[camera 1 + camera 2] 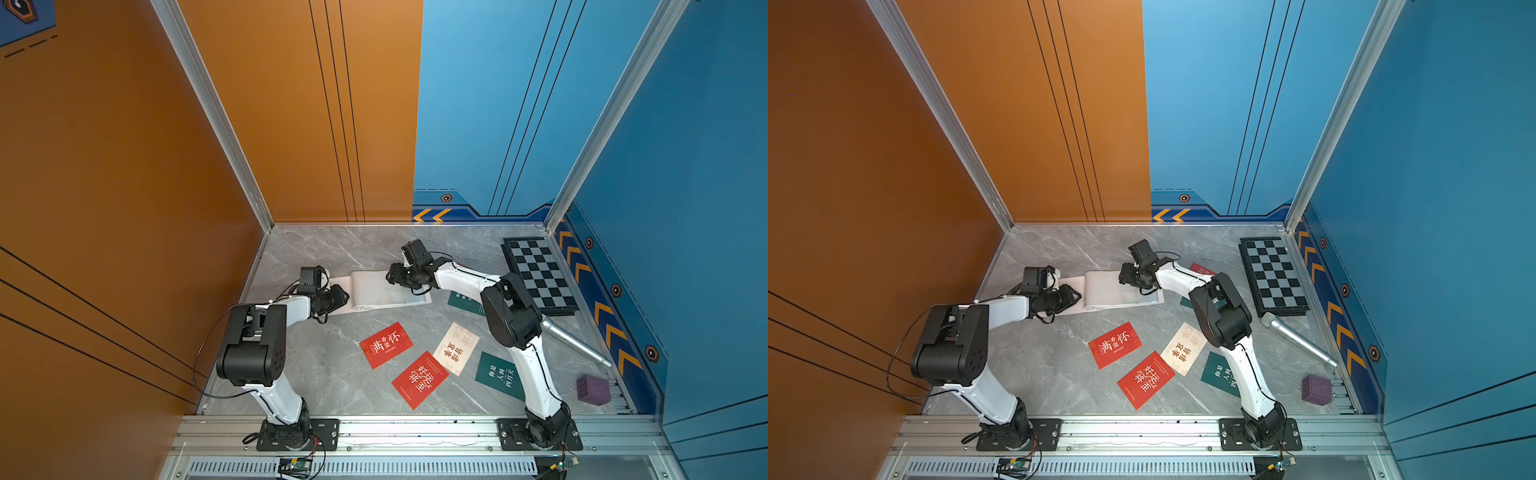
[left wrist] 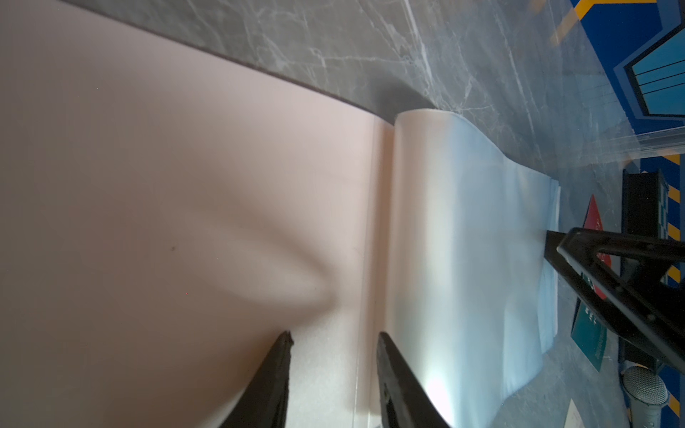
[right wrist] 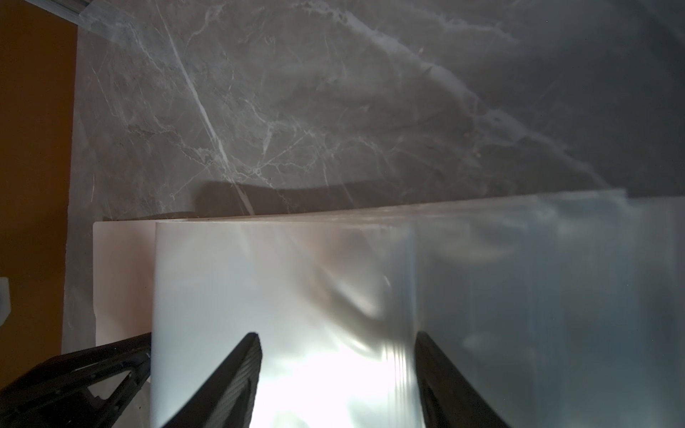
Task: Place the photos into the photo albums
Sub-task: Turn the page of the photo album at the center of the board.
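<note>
The photo album lies open at the back middle of the table, pale pink cover on one side and clear sleeve pages on the other. My left gripper is open, its tips down on the pink cover beside the spine. My right gripper is open wide over the sleeve pages. Loose photos lie nearer the front: two red, a cream one, and a dark green one. Another green one is partly hidden under the right arm. A third red one peeks out behind that arm.
A black-and-white checkerboard lies at the back right. A silver microphone and a purple cube sit along the right edge. Orange and blue walls close in the left, back and right.
</note>
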Controlling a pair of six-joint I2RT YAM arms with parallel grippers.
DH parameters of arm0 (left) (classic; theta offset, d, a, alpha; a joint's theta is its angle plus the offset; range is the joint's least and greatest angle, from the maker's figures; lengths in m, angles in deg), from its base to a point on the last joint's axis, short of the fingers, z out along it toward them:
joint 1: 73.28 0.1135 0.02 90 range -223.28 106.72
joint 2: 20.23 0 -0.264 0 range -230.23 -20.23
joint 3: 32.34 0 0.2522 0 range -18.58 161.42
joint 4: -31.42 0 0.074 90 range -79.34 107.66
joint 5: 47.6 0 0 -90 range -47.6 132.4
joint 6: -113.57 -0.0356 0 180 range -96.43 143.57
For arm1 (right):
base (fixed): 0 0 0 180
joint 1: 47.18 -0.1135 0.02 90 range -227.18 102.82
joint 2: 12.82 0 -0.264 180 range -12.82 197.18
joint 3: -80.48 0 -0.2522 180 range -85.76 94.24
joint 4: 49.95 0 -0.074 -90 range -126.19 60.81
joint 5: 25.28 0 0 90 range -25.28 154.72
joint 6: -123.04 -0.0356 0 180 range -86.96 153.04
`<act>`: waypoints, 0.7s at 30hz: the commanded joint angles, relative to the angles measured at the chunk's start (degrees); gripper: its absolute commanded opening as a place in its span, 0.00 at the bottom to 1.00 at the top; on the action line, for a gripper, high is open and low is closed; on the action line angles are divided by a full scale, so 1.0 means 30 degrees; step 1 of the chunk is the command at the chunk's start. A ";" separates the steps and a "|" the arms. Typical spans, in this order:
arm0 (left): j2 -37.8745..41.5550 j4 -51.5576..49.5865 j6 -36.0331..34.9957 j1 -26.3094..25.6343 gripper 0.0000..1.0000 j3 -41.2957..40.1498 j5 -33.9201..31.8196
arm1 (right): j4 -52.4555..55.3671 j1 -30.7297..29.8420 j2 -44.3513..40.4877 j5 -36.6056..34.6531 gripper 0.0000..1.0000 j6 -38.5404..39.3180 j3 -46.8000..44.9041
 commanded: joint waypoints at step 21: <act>-0.0036 -0.1286 0.0146 -0.0343 0.34 -0.0233 0.0509 | -0.0237 -0.0315 -0.1270 0.1336 0.71 0.0342 0.0256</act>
